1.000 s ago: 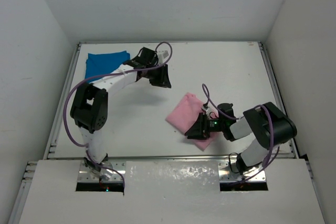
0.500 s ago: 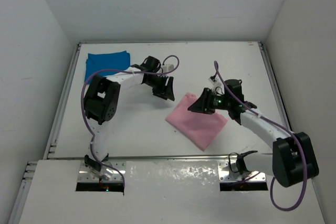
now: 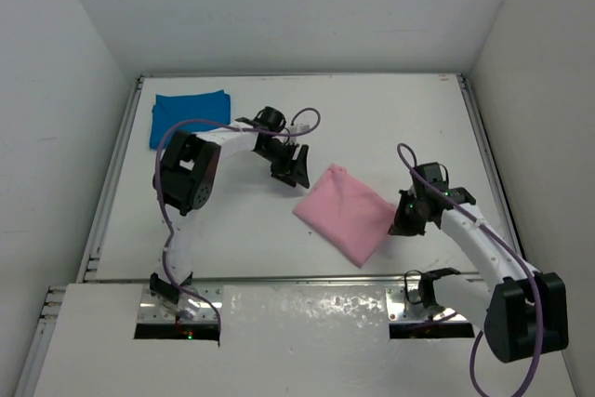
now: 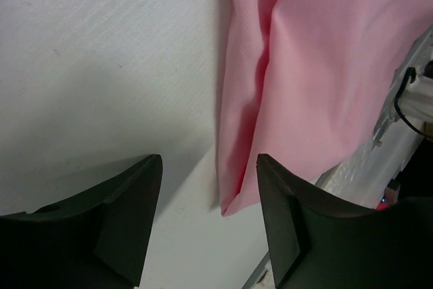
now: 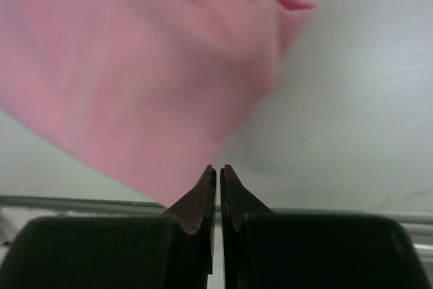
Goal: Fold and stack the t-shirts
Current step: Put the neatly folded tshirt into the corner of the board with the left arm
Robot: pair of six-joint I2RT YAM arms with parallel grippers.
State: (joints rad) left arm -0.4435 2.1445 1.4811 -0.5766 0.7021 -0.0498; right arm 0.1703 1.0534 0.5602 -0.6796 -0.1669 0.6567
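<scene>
The pink t-shirt [image 3: 346,213] lies folded into a rough diamond right of the middle of the tabletop [image 3: 372,118], flat, with soft creases running along its far-left side. The blue t-shirt [image 3: 190,114] is a neat folded rectangle in the far left corner, well apart from the pink one.

My left gripper [image 3: 291,166] hangs just beside the pink shirt's far-left corner. From its wrist camera I see both fingers spread wide over bare tabletop, with the shirt's edge running up between them. My right gripper [image 3: 402,220] sits at the shirt's right corner. Its fingers are pressed together, tips at the cloth's edge, and I cannot tell whether any fabric is pinched.

The tabletop is matte white with a faint grain and takes soft shadows from both arms. A raised rail [image 3: 116,174] borders it, and plain white walls [image 3: 297,6] close in the left, far and right sides. A shiny metal strip [image 3: 307,309] runs along the near edge between the arm bases.

The left arm's forearm stretches across the space between the two shirts, and a purple cable [image 3: 314,115] loops off its wrist.
</scene>
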